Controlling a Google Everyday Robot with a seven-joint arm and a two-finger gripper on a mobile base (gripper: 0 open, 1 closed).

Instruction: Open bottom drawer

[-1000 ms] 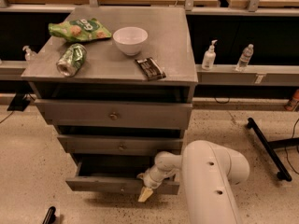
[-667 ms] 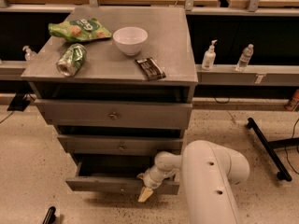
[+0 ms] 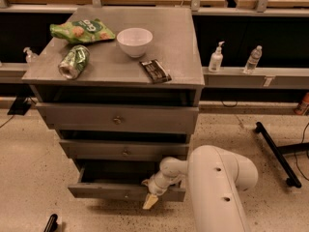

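Partly masked by its arm point(image 3: 219, 187), gripper point(image 3: 150, 198) sits at bottom drawer point(image 3: 106, 191) front; jaws' state unreadable.

Bulky white rounded arm point(image 3: 219, 187) with two small dark dots, narrowing to tan claw point(image 3: 150, 198) at bottom drawer point(image 3: 106, 191) front.

The gripper point(image 3: 150, 198), low against the right part of the cabinet's point(image 3: 178, 57) bottom drawer point(image 3: 106, 191), covers that stretch of its front. The drawer's inside lies in deep shadow, too dark to read. The robot's arm point(image 3: 217, 192), right of the cabinet's foot, runs off the lower edge. A black object point(image 3: 50, 224) on the floor left of the cabinet is cut by the same edge. Far right of the cabinet, an orange thing point(image 3: 304, 103) is clipped.
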